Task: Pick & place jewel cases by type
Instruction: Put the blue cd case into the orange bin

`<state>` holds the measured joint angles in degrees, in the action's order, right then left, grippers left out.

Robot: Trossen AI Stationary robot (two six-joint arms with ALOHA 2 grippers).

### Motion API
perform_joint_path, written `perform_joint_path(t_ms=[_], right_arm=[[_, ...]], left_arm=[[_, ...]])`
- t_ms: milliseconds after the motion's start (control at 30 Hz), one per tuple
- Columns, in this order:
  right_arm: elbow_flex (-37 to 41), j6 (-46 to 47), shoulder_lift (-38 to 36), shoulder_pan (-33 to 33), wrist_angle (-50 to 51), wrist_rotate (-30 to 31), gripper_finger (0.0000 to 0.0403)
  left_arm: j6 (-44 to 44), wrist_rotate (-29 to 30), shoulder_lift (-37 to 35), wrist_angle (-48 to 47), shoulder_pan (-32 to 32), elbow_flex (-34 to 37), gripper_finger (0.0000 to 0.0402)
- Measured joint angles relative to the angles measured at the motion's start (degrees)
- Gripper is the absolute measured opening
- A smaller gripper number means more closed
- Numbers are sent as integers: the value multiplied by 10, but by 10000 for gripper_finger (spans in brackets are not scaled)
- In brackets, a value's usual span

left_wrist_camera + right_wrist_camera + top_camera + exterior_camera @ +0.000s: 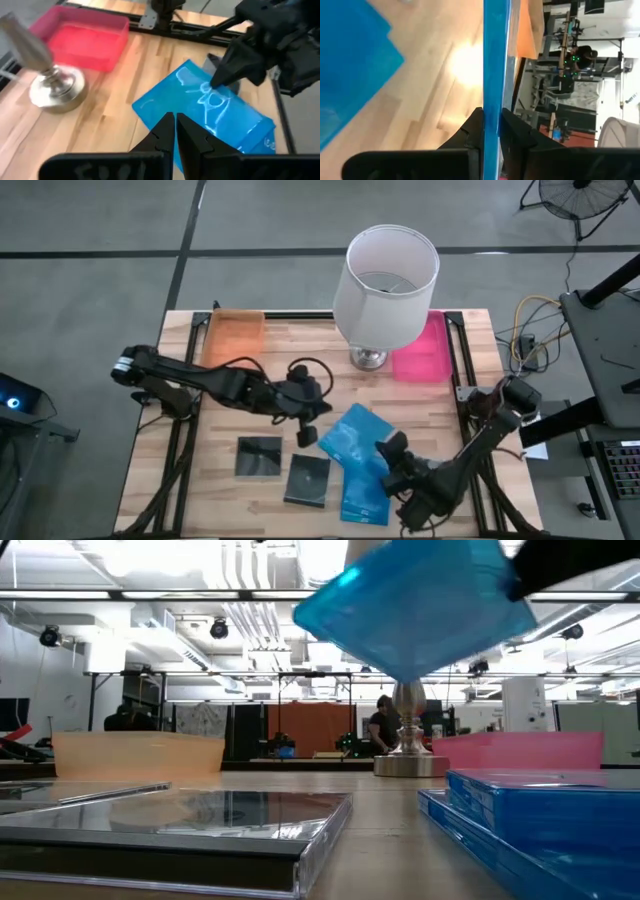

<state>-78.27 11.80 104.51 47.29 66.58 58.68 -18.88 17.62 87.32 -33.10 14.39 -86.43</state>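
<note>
Blue jewel case (356,442) lifted, pinched in right gripper (392,452) jaws; left gripper (306,423) jaws closed, empty.

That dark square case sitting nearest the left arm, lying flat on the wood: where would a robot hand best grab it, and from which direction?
Probably by two opposite edges, coming straight down from above. The dark square case lies flat on the table, thin as the low view shows, so only its narrow rims offer a grip. Its left side is clear; another dark case sits close on the right. The left hand, fingers shut, hovers nearby.
</note>
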Motion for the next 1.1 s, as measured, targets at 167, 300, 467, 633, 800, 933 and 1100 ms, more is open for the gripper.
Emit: perform_joint_path(t_ms=[167, 300, 467, 633, 800, 933, 1100], right_arm=[[-14, -15, -20, -29, 1, -2, 29], [-39, -33, -22, -50, 1, -18, 29], [-67, -30, -22, -71, 3, -35, 29], [-92, -29, -22, -81, 6, -37, 29], [-111, -28, -22, -97, 6, -37, 29], [-123, -46, -22, -115, -12, -38, 29], [-121, -148, -20, -142, -103, -67, 29]], left_arm=[[-14, 5, -48, 16, 1, 57, 0], [-25, 5, -89, 32, 1, 101, 0], [-25, 6, -136, 36, 1, 136, 0], [-18, 22, -171, 35, 1, 161, 0], [-5, 29, -187, 31, -1, 165, 0], [1, 40, -198, 30, 0, 165, 0], [9, 70, -220, 24, -2, 165, 0]])
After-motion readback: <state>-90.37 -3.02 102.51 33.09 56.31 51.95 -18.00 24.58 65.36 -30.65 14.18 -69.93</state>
